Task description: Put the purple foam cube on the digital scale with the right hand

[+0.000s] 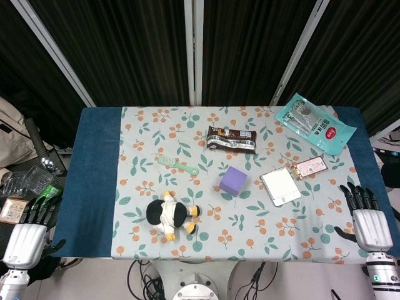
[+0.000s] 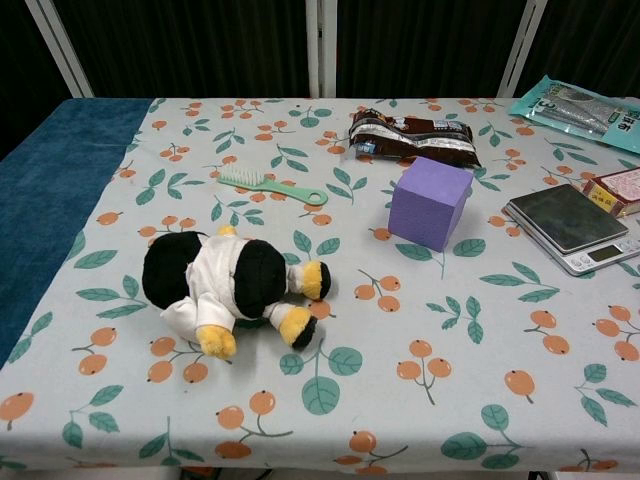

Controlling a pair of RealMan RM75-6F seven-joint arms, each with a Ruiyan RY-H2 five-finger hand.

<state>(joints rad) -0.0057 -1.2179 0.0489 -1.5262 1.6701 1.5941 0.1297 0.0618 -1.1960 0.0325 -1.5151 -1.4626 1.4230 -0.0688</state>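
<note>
The purple foam cube (image 1: 233,180) (image 2: 430,202) sits on the floral cloth near the table's middle. To its right lies the digital scale (image 1: 280,185) (image 2: 572,225), silver with a dark-looking platform in the chest view and nothing on it. My right hand (image 1: 367,220) hovers at the table's right front corner, fingers spread, holding nothing, well right of the scale. Off the table's left front corner hangs my left hand (image 1: 28,236), fingers apart and empty. Neither hand shows in the chest view.
A plush penguin (image 1: 170,214) (image 2: 232,283) lies front left of the cube. A green comb (image 1: 177,165) (image 2: 272,186), a dark snack bar (image 1: 232,139) (image 2: 412,135), a teal packet (image 1: 315,123) and a small red-and-white box (image 1: 310,167) lie behind and right.
</note>
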